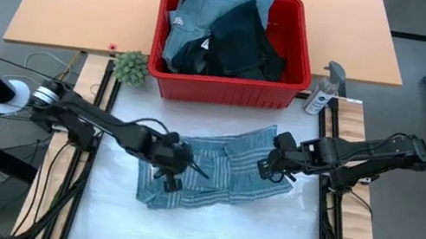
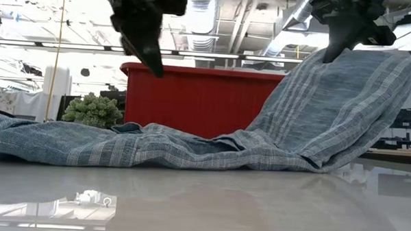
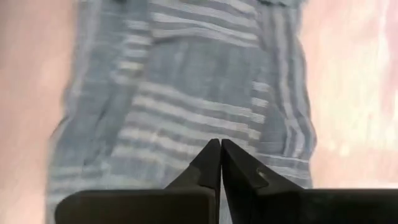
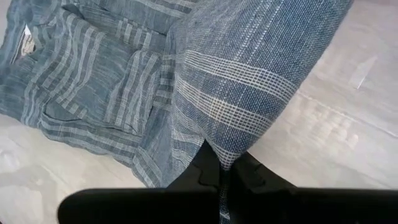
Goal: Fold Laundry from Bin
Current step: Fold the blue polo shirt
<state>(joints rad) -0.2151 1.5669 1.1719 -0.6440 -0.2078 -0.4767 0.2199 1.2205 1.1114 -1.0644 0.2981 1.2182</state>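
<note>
On shirt [image 4: 124, 93]: small unreadable label [image 4: 26, 38]

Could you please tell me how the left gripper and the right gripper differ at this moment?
The right gripper is shut on the striped shirt, lifting one edge off the table; the left gripper is shut on nothing. In the low view, the left gripper hangs clear above the flat part of the shirt, while the right one meets raised cloth. Both are closed.

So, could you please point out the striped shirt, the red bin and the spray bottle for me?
striped shirt [image 1: 212, 172]: high view, on the flat middle of its cloth.
red bin [image 1: 227, 89]: high view, on its front wall.
spray bottle [image 1: 320, 95]: high view, on its body.
</note>
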